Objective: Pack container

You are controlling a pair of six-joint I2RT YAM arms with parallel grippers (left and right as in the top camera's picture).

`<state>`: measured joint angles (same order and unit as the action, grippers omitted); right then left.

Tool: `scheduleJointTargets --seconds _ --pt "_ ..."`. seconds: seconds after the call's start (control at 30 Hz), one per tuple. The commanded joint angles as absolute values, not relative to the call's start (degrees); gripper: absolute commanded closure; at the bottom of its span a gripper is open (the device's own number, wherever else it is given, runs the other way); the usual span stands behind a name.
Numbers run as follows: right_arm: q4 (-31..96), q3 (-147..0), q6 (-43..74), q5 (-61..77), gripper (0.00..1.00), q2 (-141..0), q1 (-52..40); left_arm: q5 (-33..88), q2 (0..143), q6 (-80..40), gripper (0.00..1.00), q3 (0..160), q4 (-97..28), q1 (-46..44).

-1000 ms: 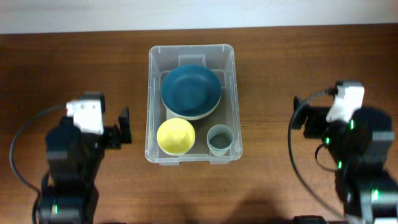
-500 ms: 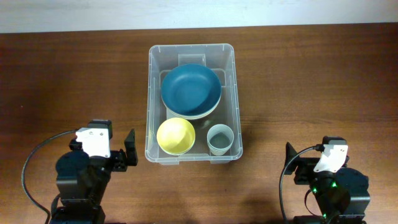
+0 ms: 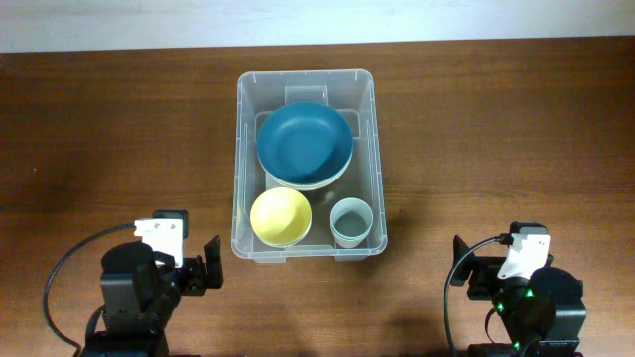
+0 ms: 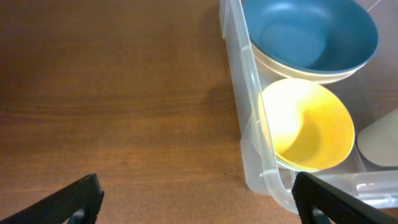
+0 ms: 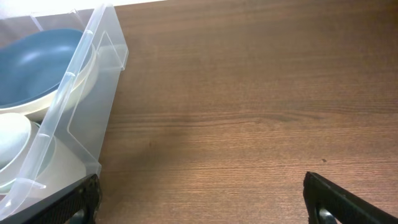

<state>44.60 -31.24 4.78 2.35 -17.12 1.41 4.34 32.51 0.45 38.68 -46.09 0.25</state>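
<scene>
The clear plastic container (image 3: 241,149) stands at the table's middle. In it are a dark blue bowl (image 3: 304,142) stacked on a pale bowl, a yellow bowl (image 3: 280,217) and a grey-blue cup (image 3: 351,221). The container's left wall (image 4: 249,93) and the yellow bowl (image 4: 308,124) show in the left wrist view; its right wall (image 5: 87,99) shows in the right wrist view. My left gripper (image 3: 204,268) is open and empty at the front left, apart from the container. My right gripper (image 3: 459,264) is open and empty at the front right.
The brown wooden table (image 3: 496,129) lies all round the container. Black cables (image 3: 60,278) run by both arm bases at the front edge. A pale wall strip (image 3: 317,20) lines the far edge.
Both arms have drawn back toward the front edge, away from the container's sides. The left one moved a little further in the last half second. The container and its contents have not moved.
</scene>
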Motion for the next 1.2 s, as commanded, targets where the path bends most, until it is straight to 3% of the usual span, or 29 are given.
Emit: scheduleJointTargets --seconds 0.0,0.4,0.73,0.9,1.07,1.17 --pt "44.40 -30.46 5.39 1.43 0.01 -14.70 1.52 5.17 32.56 0.73 0.00 38.35 -46.13 0.54" --pt "44.42 -30.39 5.39 1.43 0.01 -0.32 1.45 5.17 32.56 0.73 0.00 38.35 -46.11 0.54" --pt "47.03 -28.86 4.78 0.71 0.01 -0.21 1.45 5.17 32.56 0.73 0.00 38.35 -46.13 0.54" --pt "32.56 -22.92 4.69 0.78 0.01 -0.19 1.48 5.17 32.56 0.73 0.00 38.35 -46.13 0.54" --pt "5.26 -12.36 4.67 0.78 0.01 -0.19 1.48 5.17 32.56 0.73 0.01 38.35 -46.11 0.54" --pt "-2.50 -9.28 3.25 0.80 0.01 -0.19 1.48 5.17 32.56 0.73 0.00 38.35 -46.11 0.54"
